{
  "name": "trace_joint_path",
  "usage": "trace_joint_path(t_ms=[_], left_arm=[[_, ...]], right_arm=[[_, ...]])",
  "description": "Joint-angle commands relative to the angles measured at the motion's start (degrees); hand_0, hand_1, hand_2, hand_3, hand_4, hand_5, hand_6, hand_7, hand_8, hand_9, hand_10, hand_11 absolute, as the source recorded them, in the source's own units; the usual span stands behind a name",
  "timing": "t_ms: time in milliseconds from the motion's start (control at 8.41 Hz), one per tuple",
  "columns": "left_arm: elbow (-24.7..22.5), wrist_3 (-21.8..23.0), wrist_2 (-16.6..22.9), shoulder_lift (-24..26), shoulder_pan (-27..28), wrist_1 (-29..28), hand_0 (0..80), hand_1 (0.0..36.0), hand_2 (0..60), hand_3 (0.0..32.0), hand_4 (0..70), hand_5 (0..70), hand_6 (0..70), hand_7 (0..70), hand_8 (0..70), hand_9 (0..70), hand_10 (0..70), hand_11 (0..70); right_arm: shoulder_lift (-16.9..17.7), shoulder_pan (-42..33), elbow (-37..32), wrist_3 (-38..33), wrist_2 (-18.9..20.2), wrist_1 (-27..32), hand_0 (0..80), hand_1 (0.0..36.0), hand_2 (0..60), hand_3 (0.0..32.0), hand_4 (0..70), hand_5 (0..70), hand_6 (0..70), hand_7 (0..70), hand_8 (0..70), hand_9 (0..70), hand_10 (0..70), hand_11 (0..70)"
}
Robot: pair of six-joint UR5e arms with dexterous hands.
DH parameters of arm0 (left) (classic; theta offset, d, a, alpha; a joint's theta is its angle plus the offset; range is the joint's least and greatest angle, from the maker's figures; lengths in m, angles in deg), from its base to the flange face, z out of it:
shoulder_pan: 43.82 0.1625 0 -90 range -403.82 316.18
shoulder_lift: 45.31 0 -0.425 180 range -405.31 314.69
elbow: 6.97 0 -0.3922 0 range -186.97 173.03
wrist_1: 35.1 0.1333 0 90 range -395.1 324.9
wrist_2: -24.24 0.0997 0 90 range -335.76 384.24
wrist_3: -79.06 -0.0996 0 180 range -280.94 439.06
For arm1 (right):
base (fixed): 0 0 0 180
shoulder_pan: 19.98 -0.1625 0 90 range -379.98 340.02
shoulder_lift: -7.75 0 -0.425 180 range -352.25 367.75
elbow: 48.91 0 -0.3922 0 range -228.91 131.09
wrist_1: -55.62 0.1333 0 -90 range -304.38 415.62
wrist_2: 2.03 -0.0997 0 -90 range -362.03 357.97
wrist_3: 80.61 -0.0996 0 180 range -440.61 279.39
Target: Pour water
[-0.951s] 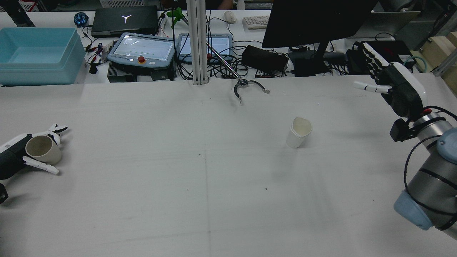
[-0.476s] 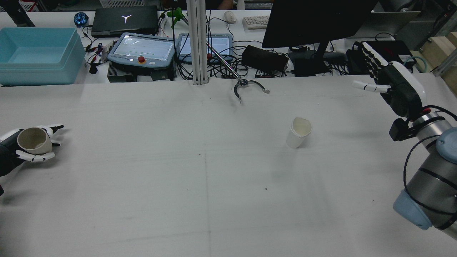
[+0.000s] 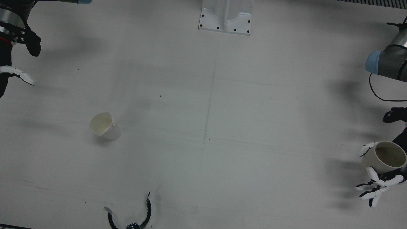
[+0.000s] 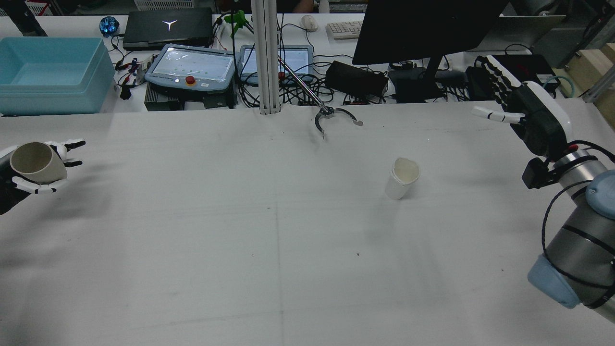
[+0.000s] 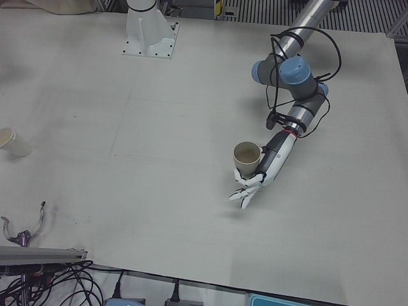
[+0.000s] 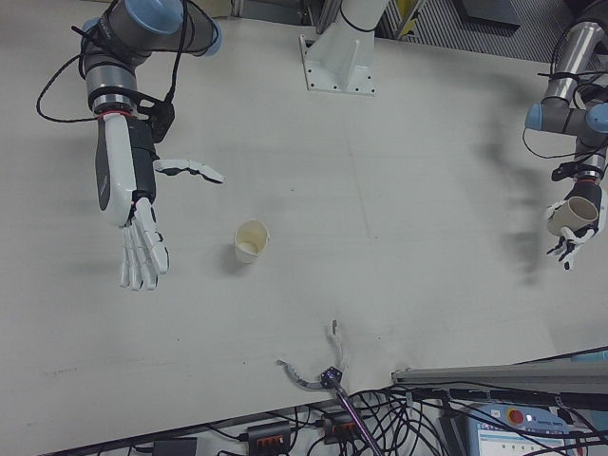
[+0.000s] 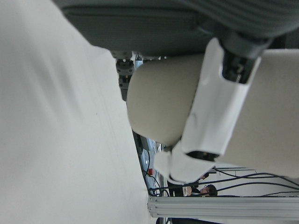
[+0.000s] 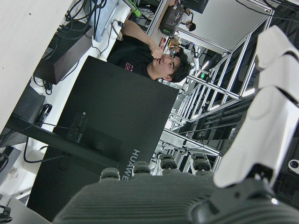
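Left hand [image 4: 29,175] grasping beige cup [image 4: 32,162], raised at frame left; next, carry toward white cup [image 4: 402,179]; right hand [image 6: 133,204] released.

Your beige cup [image 4: 32,162] held off the table's left edge, your white paper cup [image 4: 402,179] upright right of centre, rim dented

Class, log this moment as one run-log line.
left robot hand: holds beige cup aloft | right robot hand: open, empty | white cup: on table
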Motion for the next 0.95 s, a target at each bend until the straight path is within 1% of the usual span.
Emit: trace_joint_path(t_ms=[0,119,238,357,476,594,713,832], left_arm=[[-1.6,0.3,7.9,0.1,0.2,0.8,80.0,36.0,60.0,0.0,70.0,70.0,18.5,12.0,6.0,1.0,12.5,21.1],[-2.5,0.6,9.1,0.2,0.2,0.8,80.0,36.0,60.0,0.0,70.0,70.0,17.9,11.9,6.2,0.9,12.1,20.5],[-3.2,0.6,10.6,1.1,0.2,0.9,80.0,36.0,60.0,0.0,70.0,70.0,17.9,11.8,6.4,0.9,11.8,19.9],[-4.6,0.1,10.4,1.4,0.1,1.4,80.0,36.0,60.0,0.0,70.0,70.0,18.3,12.2,6.3,1.0,11.7,19.8],[-6.5,-0.3,9.9,1.4,0.2,2.4,80.0,36.0,60.0,0.0,70.0,70.0,18.2,11.8,5.8,0.9,11.8,19.9],[-6.5,-0.1,9.8,1.6,0.2,2.9,80.0,36.0,60.0,0.0,70.0,70.0,17.6,11.7,5.9,0.9,11.8,20.0],[-6.6,0.1,9.8,1.4,0.1,3.2,80.0,36.0,60.0,0.0,70.0,70.0,17.6,11.7,6.3,0.9,11.8,20.0],[-6.6,0.1,9.8,1.0,0.1,3.3,80.0,36.0,60.0,0.0,70.0,70.0,17.7,12.0,6.0,1.0,11.8,20.1]], right_arm=[[-0.2,1.1,0.0,0.0,0.0,0.0,45.6,14.0,18.8,9.2,0.0,4.6,8.2,2.9,3.0,1.2,0.0,0.0],[0.0,2.1,-0.2,0.1,0.0,0.0,45.6,14.0,19.0,9.8,0.0,4.7,8.2,2.9,3.0,1.4,0.0,0.0],[0.0,3.0,-2.4,0.3,-0.1,0.4,45.8,14.6,20.0,9.0,0.0,4.8,7.9,2.7,2.8,1.2,0.0,0.0],[0.0,5.5,-7.0,0.5,-0.7,7.3,46.0,15.5,20.3,8.8,0.0,5.0,6.6,0.9,2.8,1.3,0.0,0.0],[-0.2,6.0,-14.4,2.5,-2.8,19.7,46.5,16.3,18.7,8.0,0.0,5.3,4.7,0.0,3.0,1.8,0.0,0.0],[-0.2,7.4,-20.4,5.2,-6.6,28.7,47.1,18.2,19.4,12.2,0.0,5.1,0.6,0.0,1.6,0.2,0.0,0.0],[-0.7,8.3,-24.5,6.0,-7.7,31.8,49.0,20.0,17.2,16.8,0.0,5.1,0.0,0.0,0.8,0.0,0.0,0.0],[-1.9,9.9,-26.9,5.9,-7.8,32.1,50.3,21.5,18.4,20.0,0.0,5.8,0.0,0.0,0.6,0.0,0.0,0.0]])
